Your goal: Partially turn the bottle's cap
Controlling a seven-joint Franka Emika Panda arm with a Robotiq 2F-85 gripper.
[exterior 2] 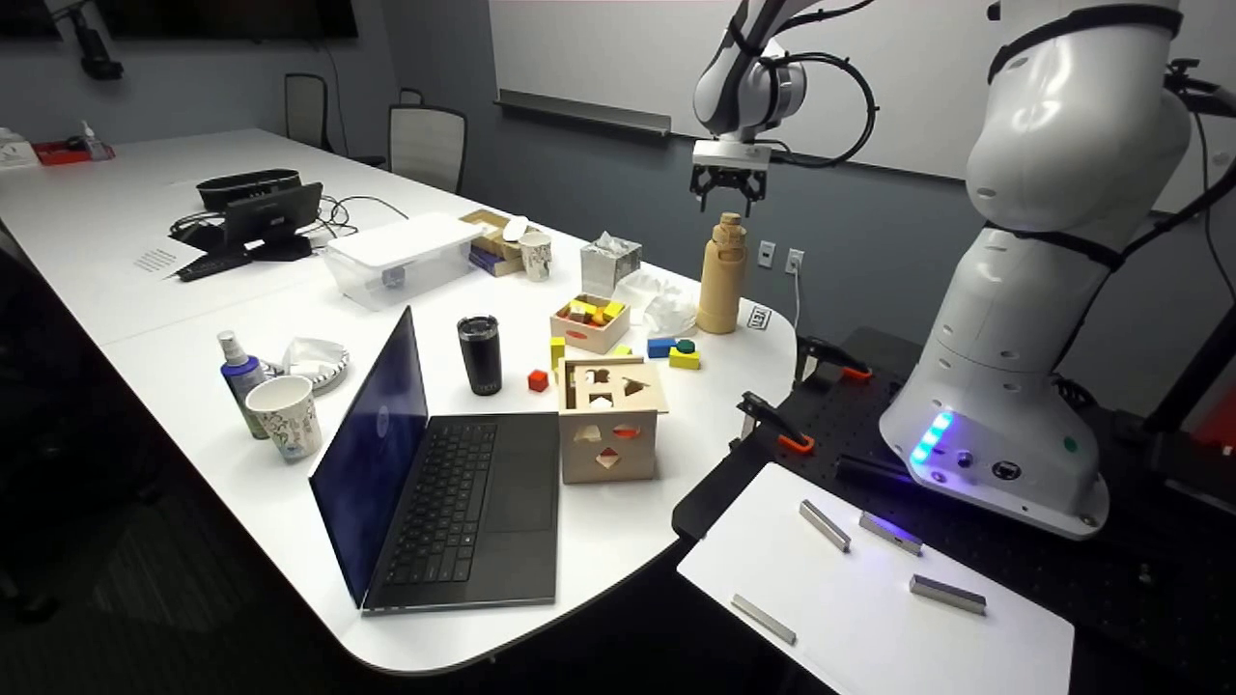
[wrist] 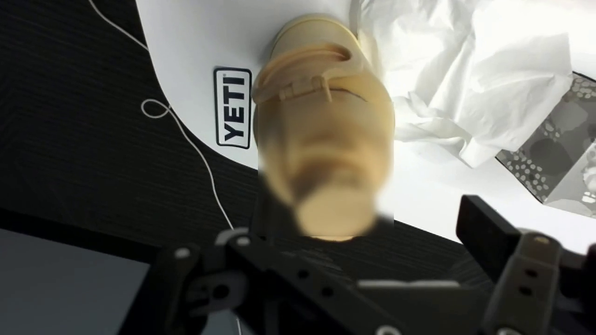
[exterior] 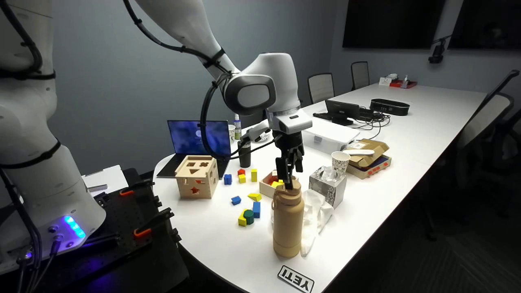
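Observation:
The tall tan bottle (exterior: 288,230) stands upright near the table's rounded end, and it shows in both exterior views (exterior 2: 720,290). Its rounded tan cap (exterior 2: 730,222) is on top, above a collar with a carry loop. In the wrist view the bottle (wrist: 321,107) is seen from above, and its cap (wrist: 337,211) is blurred. My gripper (exterior 2: 726,208) is open and empty, pointing down, its fingertips spread around the level of the cap's top. In an exterior view a finger of the gripper (exterior: 294,178) overlaps the cap (exterior: 296,186); contact cannot be told.
A crumpled white cloth or tissue (exterior: 319,211) lies against the bottle's base. A tissue box (exterior: 327,187) and a small block tray (exterior 2: 591,328) stand close by. Loose blocks, a wooden shape box (exterior: 196,179), a dark tumbler (exterior 2: 480,355) and a laptop (exterior 2: 463,512) are farther off.

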